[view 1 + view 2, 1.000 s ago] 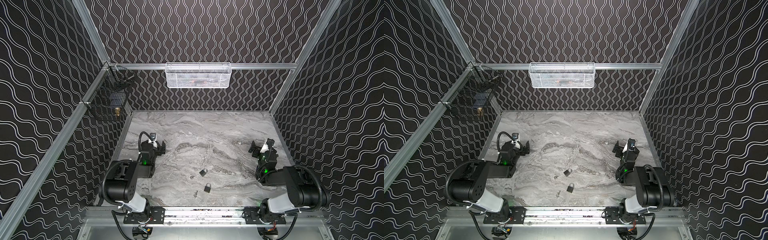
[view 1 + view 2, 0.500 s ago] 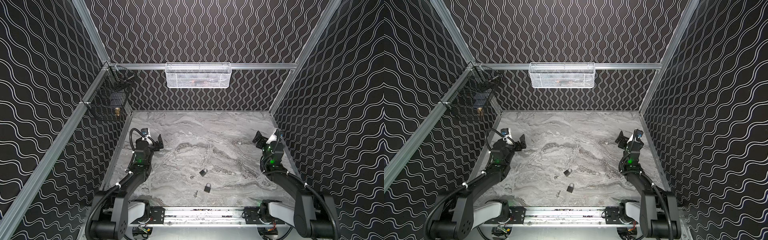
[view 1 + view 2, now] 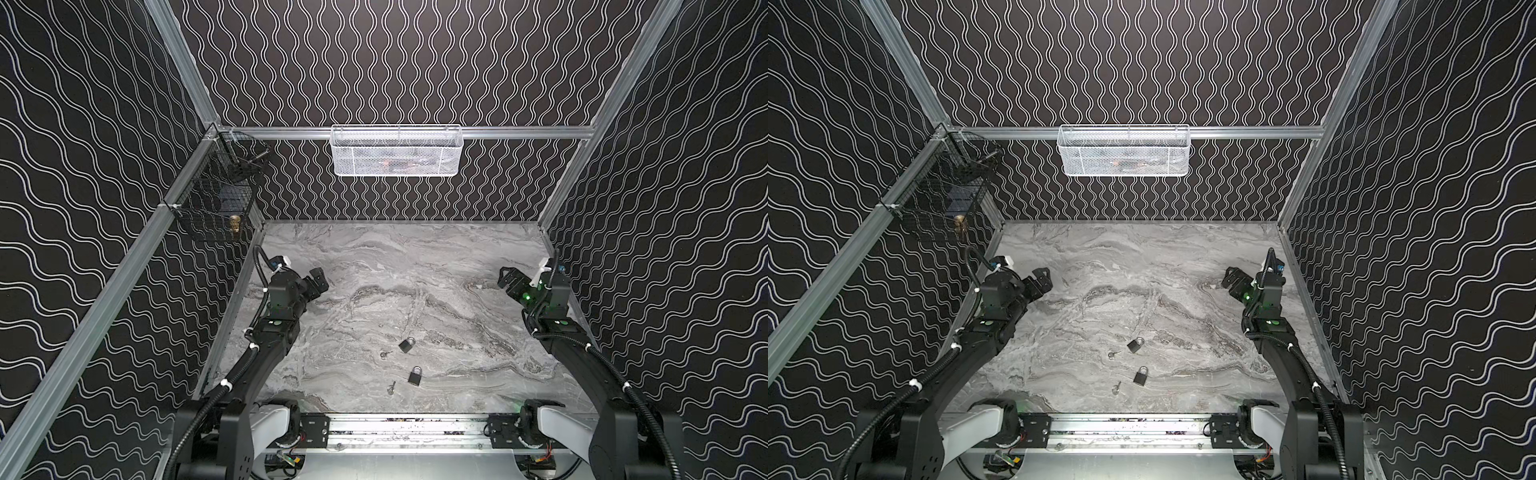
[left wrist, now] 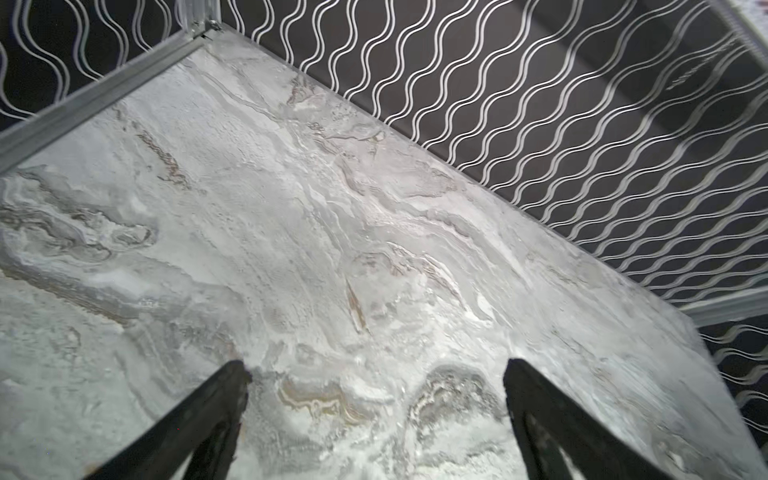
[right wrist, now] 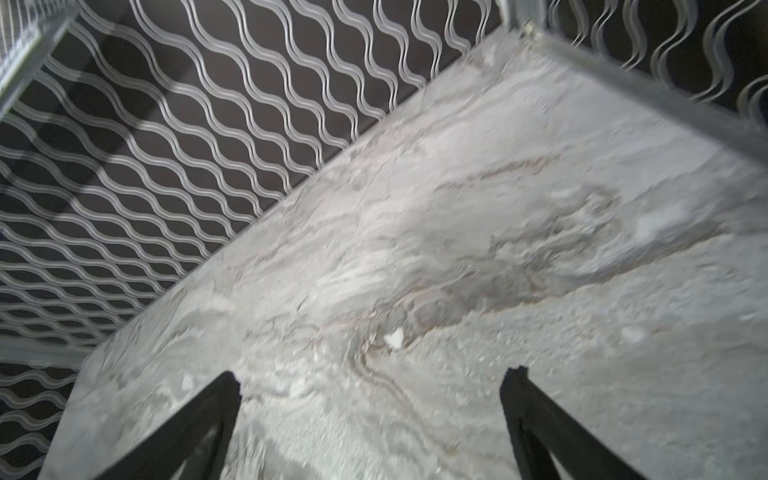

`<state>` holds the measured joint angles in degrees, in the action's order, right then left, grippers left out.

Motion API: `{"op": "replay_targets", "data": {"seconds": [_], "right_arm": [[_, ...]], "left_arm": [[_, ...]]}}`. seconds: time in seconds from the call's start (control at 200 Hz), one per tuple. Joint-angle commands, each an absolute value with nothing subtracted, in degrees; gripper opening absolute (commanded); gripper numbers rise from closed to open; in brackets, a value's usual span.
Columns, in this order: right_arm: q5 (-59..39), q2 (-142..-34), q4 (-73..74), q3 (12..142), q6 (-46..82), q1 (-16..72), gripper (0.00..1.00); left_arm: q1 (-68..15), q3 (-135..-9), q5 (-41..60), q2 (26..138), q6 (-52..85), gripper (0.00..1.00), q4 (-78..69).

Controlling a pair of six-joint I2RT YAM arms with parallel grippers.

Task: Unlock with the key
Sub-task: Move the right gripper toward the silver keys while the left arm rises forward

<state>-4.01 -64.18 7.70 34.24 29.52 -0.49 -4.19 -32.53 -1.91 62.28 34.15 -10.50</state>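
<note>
Near the middle of the veined grey marble table, two boxy black padlocks and two small metal keys are seen. The left gripper and right gripper are spread wide, empty.

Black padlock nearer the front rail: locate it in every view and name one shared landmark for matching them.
Top view: the black padlock lies on the grey marble tabletop, front centre, just right of a small silver key.
Top view: the padlock is beside the same key, slightly further left in the picture.
Left wrist: not in it.
Right wrist: not in it.
Landmark: the white mesh basket on the rear rail, in both top views.
</note>
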Motion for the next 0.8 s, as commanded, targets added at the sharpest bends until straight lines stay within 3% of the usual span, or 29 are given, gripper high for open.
{"op": "replay_targets", "data": {"seconds": [0.0, 0.205, 0.48, 0.656, 0.796], "right_arm": [[-7.3, -64.78, 1.4, 36.77, 29.55, 2.89, 0.99], [-5.07, -66.74, -8.01, 41.16, 27.61, 16.31, 0.99], [-3.15, -69.56, -18.48, 45.33, 27.55, 34.62, 0.96], [1.65, -72.18, -24.6, 48.39, 30.32, 47.47, 0.91], [3.53, -75.2, -27.53, 50.28, 32.89, 55.8, 0.8]], "left_arm": [[-4.17, -32.17, 2.36, 60.53, 36.15, 0.99, -7.38], [-6.48, -32.44, 6.05, 57.23, 36.01, 0.99, 0.11], [-17.37, -33.52, 3.9, 51.58, 34.8, 0.99, 11.14], [-24.48, -34.98, 1.79, 49.8, 36.04, 0.99, 17.66], [-28.56, -35.19, 1.5, 48.99, 38.13, 0.99, 21.01]]}}
